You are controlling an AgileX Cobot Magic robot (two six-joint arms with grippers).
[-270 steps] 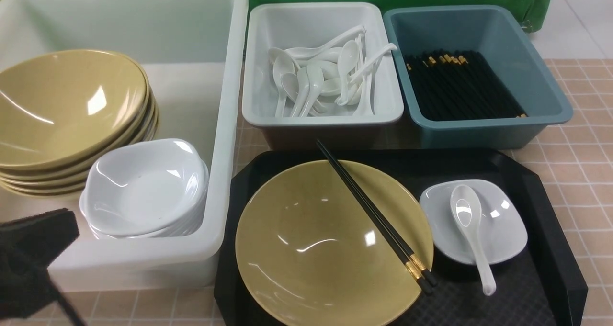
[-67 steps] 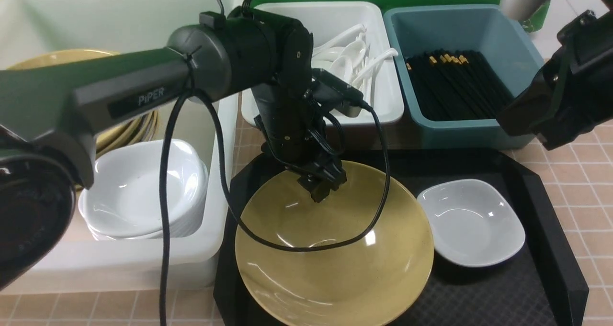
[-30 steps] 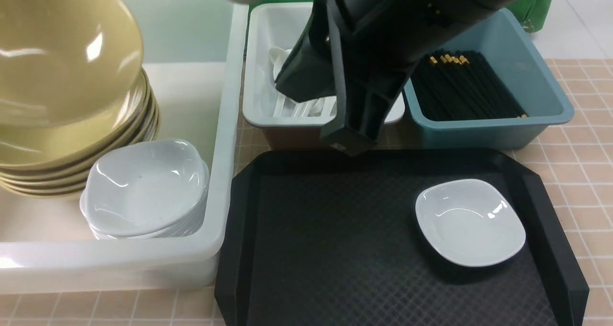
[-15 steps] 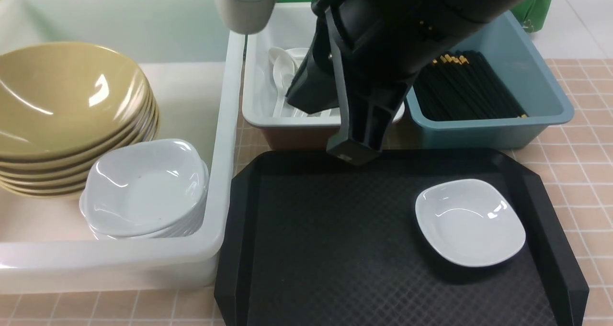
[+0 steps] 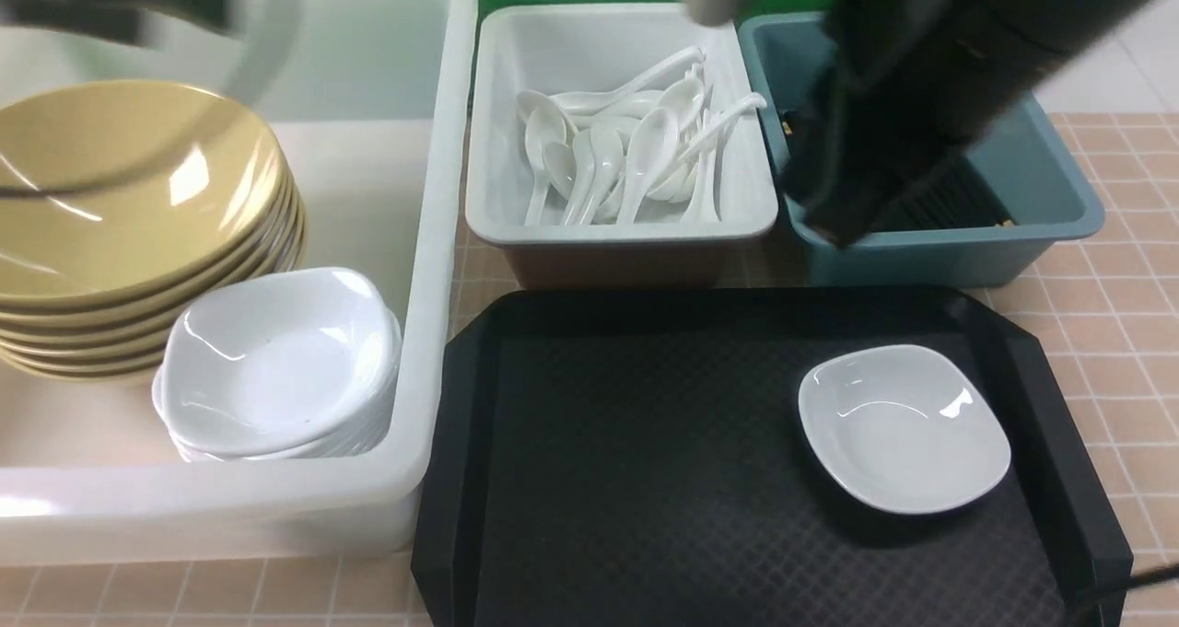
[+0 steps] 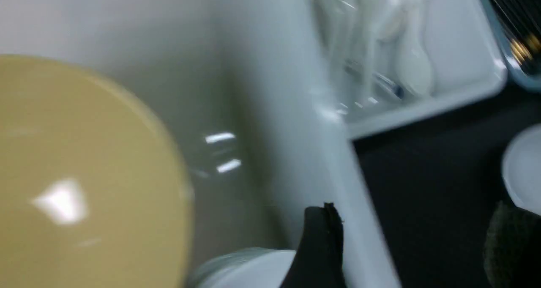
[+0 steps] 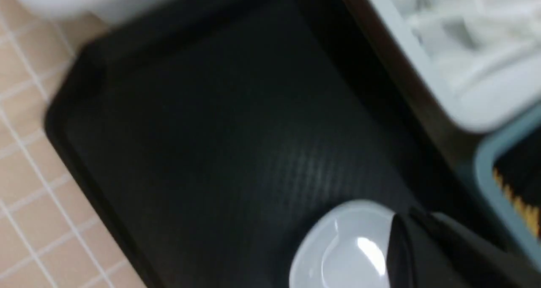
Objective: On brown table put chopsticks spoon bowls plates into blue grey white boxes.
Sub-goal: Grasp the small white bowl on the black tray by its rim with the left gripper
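Left gripper [image 6: 416, 214] is spread wide and empty. In its wrist view one of the fingers [image 6: 319, 245] sits over the tub [image 5: 440, 240] wall and the other over the tray [image 5: 645, 480], with the bowls [image 5: 129, 213] close by. From the front that arm is just a dark blur over the tub's far left corner.

Right gripper [image 7: 408, 241] has its fingers pressed together, not pinching anything. From the front it's a blurry shape over the blue box [image 5: 958, 257], covering most of the chopsticks [image 5: 972, 205] lying inside. Its wrist view looks down at the tray, and the tip shows at the edge of the lone plate [image 5: 903, 429]. How near it really is, can't tell.

Bowls are stacked in the left part of the tub, tilted a bit. A stack of plates [image 5: 276, 360] sits in front of them, touching the pile. Spoons [image 5: 626, 148] are heaped in the grey box [image 5: 608, 229], which sits between the tub and the blue box. The lone plate is upright on the right side of the tray. Tray sits on the table [image 5: 1114, 314], in front of the two small boxes and right beside the tub.
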